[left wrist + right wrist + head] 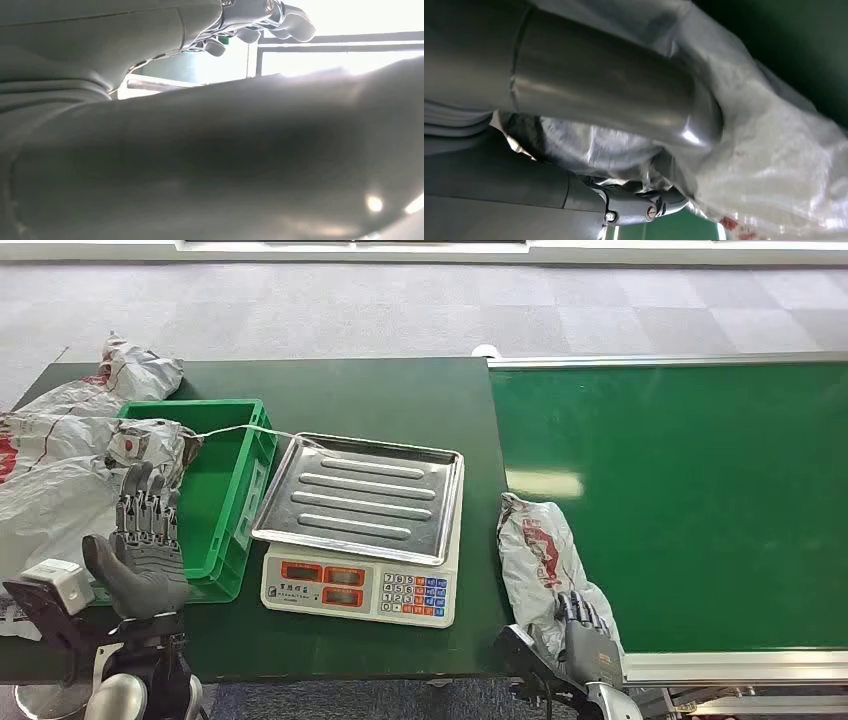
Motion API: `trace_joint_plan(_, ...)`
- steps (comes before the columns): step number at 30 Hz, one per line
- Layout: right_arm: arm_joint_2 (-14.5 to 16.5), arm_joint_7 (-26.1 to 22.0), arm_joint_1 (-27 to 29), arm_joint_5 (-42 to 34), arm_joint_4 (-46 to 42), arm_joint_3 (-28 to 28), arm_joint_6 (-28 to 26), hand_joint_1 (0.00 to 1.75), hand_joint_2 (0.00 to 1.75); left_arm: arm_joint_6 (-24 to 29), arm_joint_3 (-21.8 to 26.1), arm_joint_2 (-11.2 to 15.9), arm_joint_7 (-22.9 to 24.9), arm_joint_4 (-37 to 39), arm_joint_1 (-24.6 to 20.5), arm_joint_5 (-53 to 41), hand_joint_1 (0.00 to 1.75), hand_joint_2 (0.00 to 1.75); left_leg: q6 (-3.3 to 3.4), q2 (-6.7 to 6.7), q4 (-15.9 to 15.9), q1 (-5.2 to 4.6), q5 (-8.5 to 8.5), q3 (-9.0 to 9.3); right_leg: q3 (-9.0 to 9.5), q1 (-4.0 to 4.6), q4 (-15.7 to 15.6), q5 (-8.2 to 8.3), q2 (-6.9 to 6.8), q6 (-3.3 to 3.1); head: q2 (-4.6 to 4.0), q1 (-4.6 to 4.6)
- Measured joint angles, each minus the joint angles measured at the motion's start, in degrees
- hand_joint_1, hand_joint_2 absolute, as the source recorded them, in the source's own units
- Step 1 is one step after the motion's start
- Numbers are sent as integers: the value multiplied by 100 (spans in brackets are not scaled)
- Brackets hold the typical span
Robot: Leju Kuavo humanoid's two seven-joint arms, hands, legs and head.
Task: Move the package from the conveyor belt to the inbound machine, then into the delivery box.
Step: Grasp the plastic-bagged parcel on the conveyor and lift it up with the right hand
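Grey carpet-tile floor [400,310], dark green table [380,390], white wall base [420,250] beyond

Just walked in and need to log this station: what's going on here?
The right robot hand is open at a grey plastic package at the near edge of the green conveyor belt; the right wrist view shows its fingers at the bag. The weighing scale has an empty tray. The left robot hand hovers open by the green delivery box, which already holds a package.

scale [360,530] between crate [225,480] left and conveyor belt [690,500] right
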Motion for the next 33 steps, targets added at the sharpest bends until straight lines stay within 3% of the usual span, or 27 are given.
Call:
trace_joint_plan(7,253,212,-223,-215,492,144,99,0,0,-1,-35,2,98,50,-59,15,0,0,-2,15,0,4,-1,11,2,4,0,1,23,-2,0,-1)
trace_joint_plan(11,263,385,-330,-196,681,237,53,0,175,-13,-37,4,145,95,-98,35,0,0,-4,29,-1,5,-3,22,6,5,0,5,35,-8,0,-2)
trace_joint_plan(12,263,436,-353,-170,722,261,21,0,175,-15,-37,4,154,106,-112,44,0,0,-5,33,-1,5,-3,26,8,5,0,6,39,-9,0,-2)
trace_joint_plan(16,263,547,-382,-54,773,329,-47,175,175,-33,-36,4,170,126,-133,70,0,0,-7,38,-2,5,-4,41,19,6,0,8,47,-11,0,-1)
trace_joint_plan(33,257,660,-424,537,782,498,-433,175,175,-105,-33,4,165,107,-75,123,0,0,-9,46,-3,6,-2,62,42,7,0,13,60,-12,0,-1)
